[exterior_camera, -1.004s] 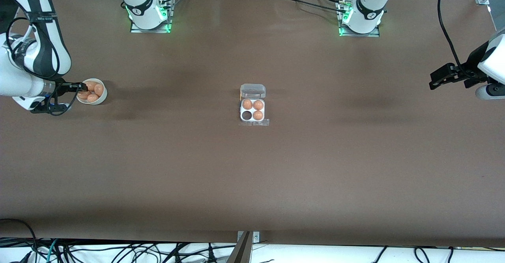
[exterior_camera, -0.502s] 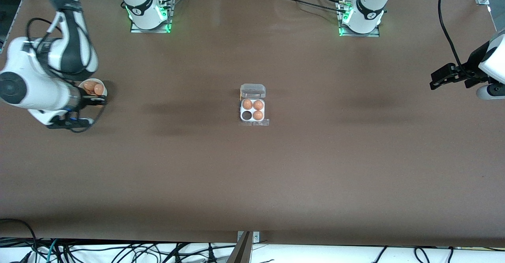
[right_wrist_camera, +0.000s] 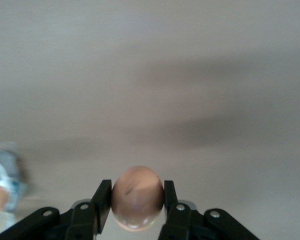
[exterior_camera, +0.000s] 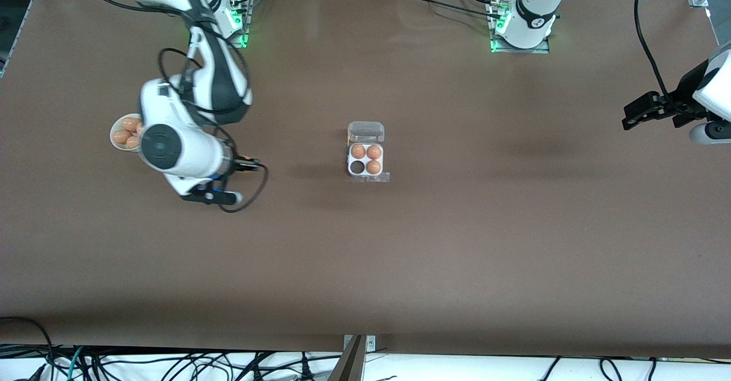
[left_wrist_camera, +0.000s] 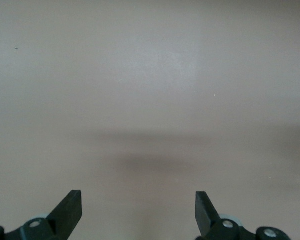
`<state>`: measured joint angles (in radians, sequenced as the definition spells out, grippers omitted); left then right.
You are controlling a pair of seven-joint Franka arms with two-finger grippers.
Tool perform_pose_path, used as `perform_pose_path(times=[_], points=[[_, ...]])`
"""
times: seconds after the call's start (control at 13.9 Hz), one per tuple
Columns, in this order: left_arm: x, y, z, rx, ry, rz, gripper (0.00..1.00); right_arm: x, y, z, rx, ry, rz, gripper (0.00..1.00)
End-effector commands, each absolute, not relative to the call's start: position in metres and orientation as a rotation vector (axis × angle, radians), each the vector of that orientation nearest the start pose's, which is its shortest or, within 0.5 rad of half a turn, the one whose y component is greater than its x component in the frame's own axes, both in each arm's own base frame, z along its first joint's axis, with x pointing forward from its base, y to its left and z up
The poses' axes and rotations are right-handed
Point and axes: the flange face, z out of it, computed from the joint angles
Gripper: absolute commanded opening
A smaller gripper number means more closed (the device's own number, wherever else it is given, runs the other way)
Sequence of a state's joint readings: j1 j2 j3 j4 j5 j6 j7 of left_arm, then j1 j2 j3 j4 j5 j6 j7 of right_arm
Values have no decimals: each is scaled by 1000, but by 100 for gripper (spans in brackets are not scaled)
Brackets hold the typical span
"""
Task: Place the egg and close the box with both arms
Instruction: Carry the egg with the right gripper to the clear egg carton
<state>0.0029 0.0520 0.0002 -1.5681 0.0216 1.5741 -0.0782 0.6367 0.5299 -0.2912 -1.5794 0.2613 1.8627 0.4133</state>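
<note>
The box (exterior_camera: 365,160) sits mid-table with its clear lid (exterior_camera: 366,132) open. Three of its cells hold brown eggs, and the empty cell (exterior_camera: 357,167) is the one nearer the front camera toward the right arm's end. My right gripper (exterior_camera: 254,165) is over the bare table between the bowl and the box. In the right wrist view the right gripper (right_wrist_camera: 136,192) is shut on a brown egg (right_wrist_camera: 137,200). The box shows blurred at that view's edge (right_wrist_camera: 1,182). My left gripper (exterior_camera: 631,115) waits, open and empty, over the left arm's end of the table. Its wrist view (left_wrist_camera: 138,207) shows only bare table.
A round white bowl (exterior_camera: 116,125) with several brown eggs stands toward the right arm's end, partly hidden by the right arm. The two green-lit bases (exterior_camera: 217,27) (exterior_camera: 519,35) stand at the table's robot edge. The brown tabletop (exterior_camera: 457,227) is open around the box.
My right gripper has lifted out of the bowl with an egg and swung over the table toward the box. The left arm has not moved.
</note>
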Motion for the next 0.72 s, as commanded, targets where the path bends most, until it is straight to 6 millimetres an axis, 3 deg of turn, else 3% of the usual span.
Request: perform_pose_path(times=[0.0, 0.14, 0.29, 0.65], points=[[571, 6, 602, -3100, -94, 70, 100, 611, 346, 303, -3116, 383, 338, 38], [571, 6, 602, -3099, -94, 67, 100, 601, 395, 292, -3118, 455, 288, 38], [571, 6, 602, -3099, -94, 70, 100, 587, 431, 284, -3073, 494, 252, 38], [572, 5, 611, -3098, -97, 39, 100, 567, 478, 262, -2979, 531, 188, 38]])
